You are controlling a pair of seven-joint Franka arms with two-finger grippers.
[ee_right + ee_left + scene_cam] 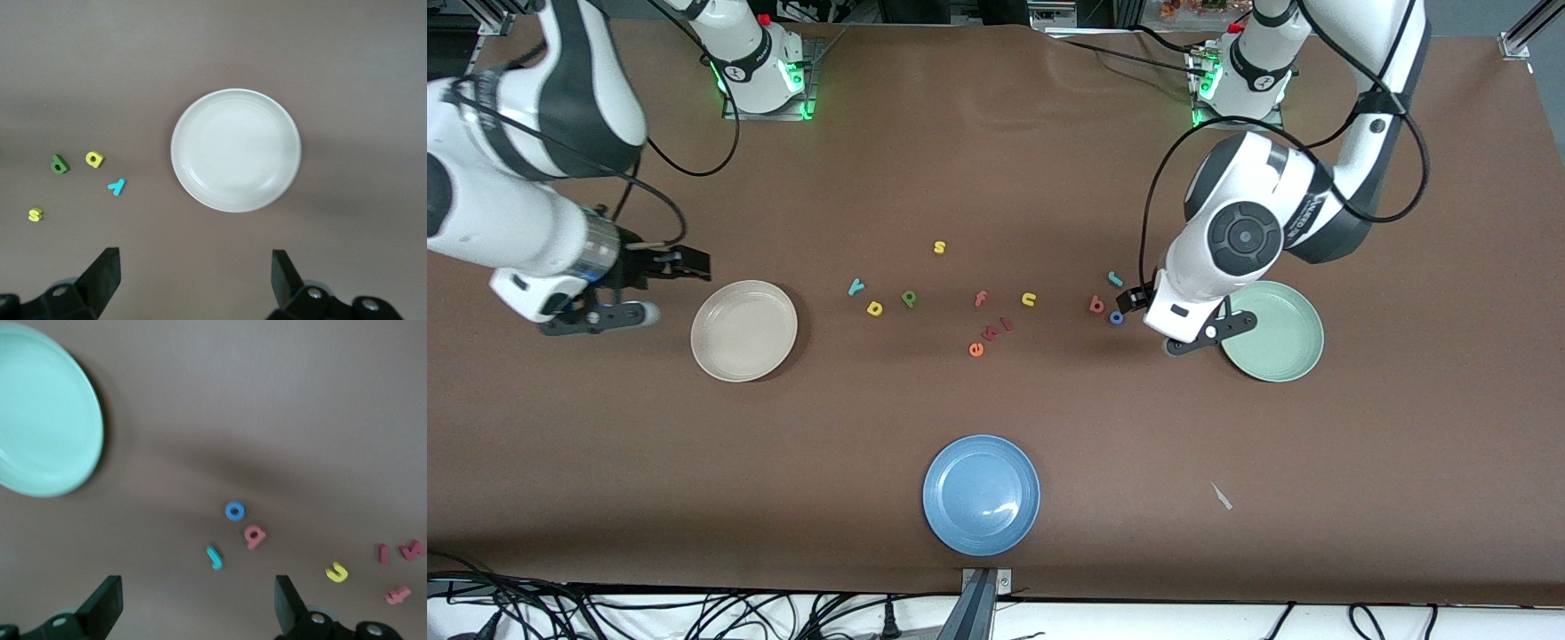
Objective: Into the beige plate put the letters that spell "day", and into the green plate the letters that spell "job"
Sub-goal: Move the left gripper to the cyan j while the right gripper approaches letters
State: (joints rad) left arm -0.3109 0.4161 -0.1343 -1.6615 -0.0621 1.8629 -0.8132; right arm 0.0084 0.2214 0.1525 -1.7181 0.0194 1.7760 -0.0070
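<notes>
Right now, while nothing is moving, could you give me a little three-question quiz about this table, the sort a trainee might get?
1. True or false: the beige plate already holds a letter.
2. Which is nearest the front camera? A) the green plate B) the blue plate C) the yellow s
3. Fill in: the blue o lies right beside the red ___.

Key
1. False; it is empty, and the teal y lies on the table.
2. B
3. b; the left end effector, fingers apart, is above them.
</notes>
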